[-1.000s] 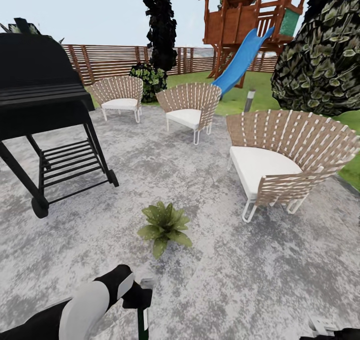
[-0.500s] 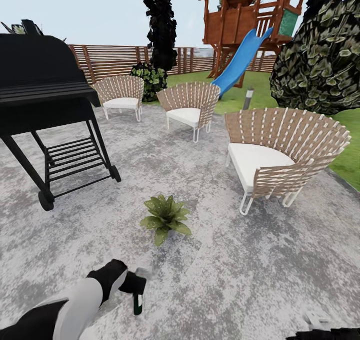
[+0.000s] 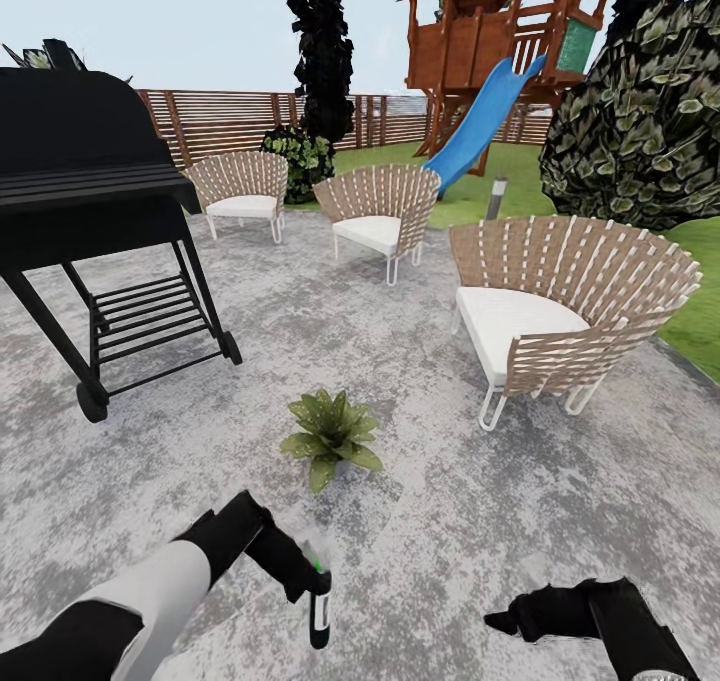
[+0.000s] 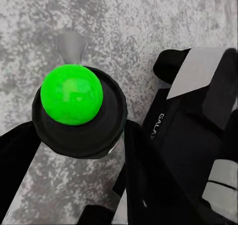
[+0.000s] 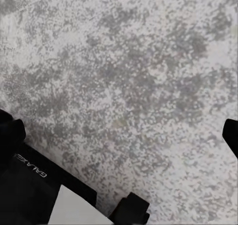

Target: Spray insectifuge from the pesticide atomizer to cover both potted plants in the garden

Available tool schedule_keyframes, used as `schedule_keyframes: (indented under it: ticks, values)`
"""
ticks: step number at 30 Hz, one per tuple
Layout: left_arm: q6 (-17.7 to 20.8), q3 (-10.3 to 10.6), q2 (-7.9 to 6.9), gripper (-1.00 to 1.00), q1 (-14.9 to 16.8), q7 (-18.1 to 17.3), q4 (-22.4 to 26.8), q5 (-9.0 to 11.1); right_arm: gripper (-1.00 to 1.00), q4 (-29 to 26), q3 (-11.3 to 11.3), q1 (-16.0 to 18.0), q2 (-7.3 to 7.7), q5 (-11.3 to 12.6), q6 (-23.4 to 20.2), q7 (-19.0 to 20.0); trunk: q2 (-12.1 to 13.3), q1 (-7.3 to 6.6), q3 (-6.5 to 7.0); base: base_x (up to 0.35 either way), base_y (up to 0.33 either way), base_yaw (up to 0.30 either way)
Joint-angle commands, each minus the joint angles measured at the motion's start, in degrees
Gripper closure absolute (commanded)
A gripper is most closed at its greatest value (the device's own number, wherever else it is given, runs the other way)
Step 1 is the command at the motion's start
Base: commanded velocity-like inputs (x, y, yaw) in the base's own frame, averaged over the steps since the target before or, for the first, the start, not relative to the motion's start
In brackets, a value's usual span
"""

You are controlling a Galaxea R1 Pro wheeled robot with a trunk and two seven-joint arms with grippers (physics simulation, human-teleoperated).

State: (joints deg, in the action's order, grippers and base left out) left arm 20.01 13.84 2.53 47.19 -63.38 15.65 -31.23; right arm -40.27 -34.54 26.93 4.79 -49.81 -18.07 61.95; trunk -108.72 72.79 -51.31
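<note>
My left gripper (image 3: 306,583) is shut on the pesticide atomizer (image 3: 320,613), low over the grey patio. The atomizer has a dark slim body that hangs down and a whitish head with a bright green spot. In the left wrist view the atomizer (image 4: 74,111) is seen end-on between the black fingers (image 4: 141,155), with a green ball and a grey nozzle. A potted plant (image 3: 331,437) with broad light-green leaves stands on the paving just beyond the atomizer. My right gripper (image 3: 512,619) hovers open at the lower right; in its wrist view the right gripper (image 5: 119,136) has bare paving between its fingers.
A black grill (image 3: 90,211) on wheels stands at the left. Three woven chairs (image 3: 560,311) ring the far and right sides of the patio (image 3: 430,521). Beyond are a wooden fence (image 3: 220,121), a playhouse with a blue slide (image 3: 480,121), a big shrub (image 3: 640,121) and lawn.
My left arm swung right and forward with the atomizer, which now shows a green spot. My right gripper rose into view at the lower right. The plant has not moved.
</note>
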Motion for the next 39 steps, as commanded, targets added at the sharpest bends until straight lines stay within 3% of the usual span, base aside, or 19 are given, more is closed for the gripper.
schedule_keyframes:
  ticks: [1, 3, 6, 9, 10, 12, 16, 19, 21, 23, 26, 34, 39]
  values:
    - [-0.29, 1.06, 0.02, 1.00, 0.01, -1.74, 0.13, -0.36, -1.00, -0.14, -0.19, 0.17, -0.73, 0.08, -0.39, 1.56, -0.02, -0.01, -0.05, 0.000, 0.000, 0.000]
    - [-1.43, 3.03, 0.02, 1.00, 0.01, -4.60, 0.16, -0.39, -1.00, -0.48, -0.12, 0.33, -2.57, 0.42, -0.09, 5.51, -0.02, -0.01, -0.05, 0.000, 0.000, 0.000]
    - [-2.30, 4.02, -0.04, 1.00, 0.01, -6.15, 0.23, -0.40, -1.00, -0.66, 0.83, 0.39, -3.63, 0.57, 1.51, 9.61, -0.02, -0.01, -0.05, 0.000, 0.000, 0.000]
    - [-4.59, 4.69, -1.13, 1.00, 0.01, -6.74, 0.25, -0.48, -1.00, -0.87, 4.44, 0.40, -3.99, 0.68, 2.32, 11.13, -0.02, -0.01, -0.05, 0.000, 0.000, 0.000]
    - [-5.37, 5.08, -1.40, 1.00, 0.01, -7.16, 0.26, -0.58, 1.00, -0.90, 5.50, 0.40, -4.03, 0.73, 2.40, 11.27, -0.02, -0.01, -0.05, 0.000, 0.000, 0.000]
    - [-6.86, 6.29, -1.81, 1.00, 0.01, -9.42, 0.26, -1.44, 1.00, -0.92, 7.16, 0.41, -4.07, 0.80, 2.57, 11.50, -0.02, -0.01, -0.05, 0.000, 0.000, 0.000]
    - [-9.24, 7.12, -1.91, 1.00, 0.01, -12.25, 0.26, -3.93, 1.00, -1.03, 8.04, 0.41, -4.07, 1.14, 2.69, 11.61, -0.02, -0.01, -0.05, 0.000, 0.000, 0.000]
    - [-10.65, 7.23, -1.59, 1.00, 0.01, -12.58, 0.26, -4.08, 1.00, -6.17, 8.56, 0.42, -4.24, 4.17, 2.69, 11.98, -0.02, -0.01, -0.05, 0.000, 0.000, 0.000]
    - [-10.78, 7.24, -1.15, 1.00, 0.01, -12.62, 0.31, -4.09, 1.00, -9.83, 11.81, 0.41, -4.56, 5.84, 2.67, 14.41, -0.02, -0.01, -0.05, 0.000, 0.000, 0.000]
    - [-10.89, 7.25, -0.36, 1.00, 0.01, -12.66, 0.36, -4.10, 1.00, -13.50, 16.27, 0.41, -4.73, 9.19, 2.62, 16.56, -0.02, -0.01, -0.05, 0.000, 0.000, 0.000]
    - [-10.95, 7.25, 0.80, 1.00, 0.02, -12.67, 0.43, -4.10, 1.00, -15.93, 18.10, 0.41, -4.79, 12.34, 2.53, 17.30, -0.02, -0.01, -0.05, 0.000, 0.000, 0.000]
    - [-10.68, 7.26, 3.05, 1.00, 0.02, -15.56, 6.24, -4.18, 1.00, -16.33, 18.57, 0.41, -4.96, 12.93, 2.43, 17.47, -0.02, -0.01, -0.05, 0.000, 0.000, 0.000]
    - [-10.54, 7.25, 3.86, 1.00, 0.06, -15.75, 7.67, -4.19, 1.00, -16.41, 22.57, 0.41, -4.97, 12.97, 2.33, 17.45, -0.02, -0.01, -0.05, 0.000, 0.000, 0.000]
